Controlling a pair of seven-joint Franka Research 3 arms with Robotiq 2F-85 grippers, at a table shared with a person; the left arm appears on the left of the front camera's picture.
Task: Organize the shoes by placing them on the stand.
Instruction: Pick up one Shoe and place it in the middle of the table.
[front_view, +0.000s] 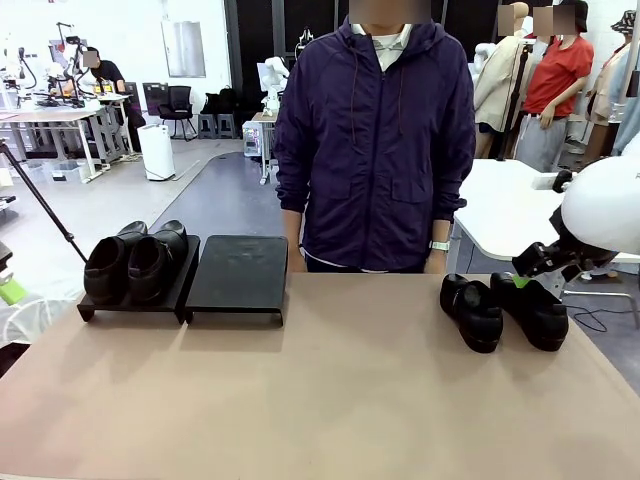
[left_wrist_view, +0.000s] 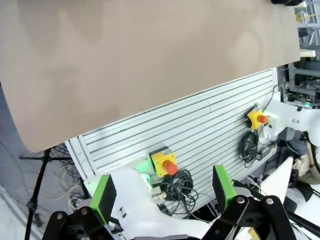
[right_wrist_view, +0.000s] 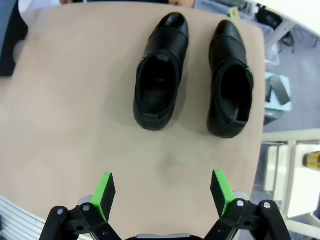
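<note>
Handling shoes (right_wrist_view: 160, 75): light, glossy, probably slippery; grasp at stiff collar
Right gripper (right_wrist_view: 162, 192): wide open, empty
Left gripper (left_wrist_view: 163, 195): likewise

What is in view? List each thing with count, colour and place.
shoes on stand: two, black, on left platform
shoes on table: two, black, side by side, table's right
stand platforms: two, matte black, table's far left
table: one, tan, between robot and person
emergency stop buttons: two, yellow with red caps, on slatted panel
person: one, purple jacket, far side
left gripper: one, black with green pads, open, off table's edge
right gripper: one, black with green pads, open, over table
</note>
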